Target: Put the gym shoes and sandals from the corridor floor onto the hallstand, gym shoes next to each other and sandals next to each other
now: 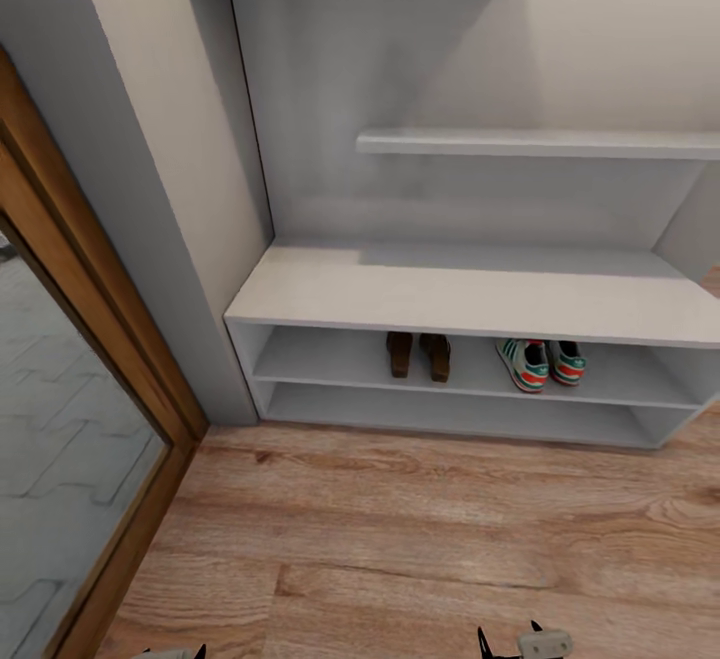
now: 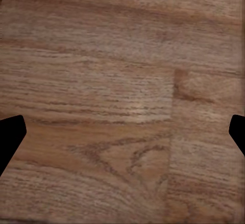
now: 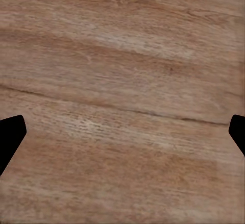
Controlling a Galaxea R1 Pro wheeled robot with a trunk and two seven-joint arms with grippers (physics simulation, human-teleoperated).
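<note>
While you look down from the head view, the corridor floor (image 1: 420, 539) takes up the lower half: light wood-grain planks. Behind it, the hallstand (image 1: 470, 299) stands against the wall: wide bench top, two open shoe shelves beneath, two staggered wall shelves above. To its left you've got a grey wall corner (image 1: 150, 189), then a wood-framed mirror or glass panel (image 1: 60, 459) at the left edge.

Both pairs sit on the upper shoe shelf. Gym shoes (image 1: 541, 362) are right of centre, side by side and nearly touching, long axes running front to back, angled slightly; the ends with red-orange patches face you. Sandals (image 1: 419, 354) are left of them, side by side with a narrow gap, long axes also front to back, near ends toward you. The two pairs are well apart.

Your left gripper (image 2: 122, 132) hangs over bare planks, jaws wide apart, holding nothing. Right gripper (image 3: 122, 132) same: jaws spread over bare floor. Its black tips show at the bottom edge of the head view.
</note>
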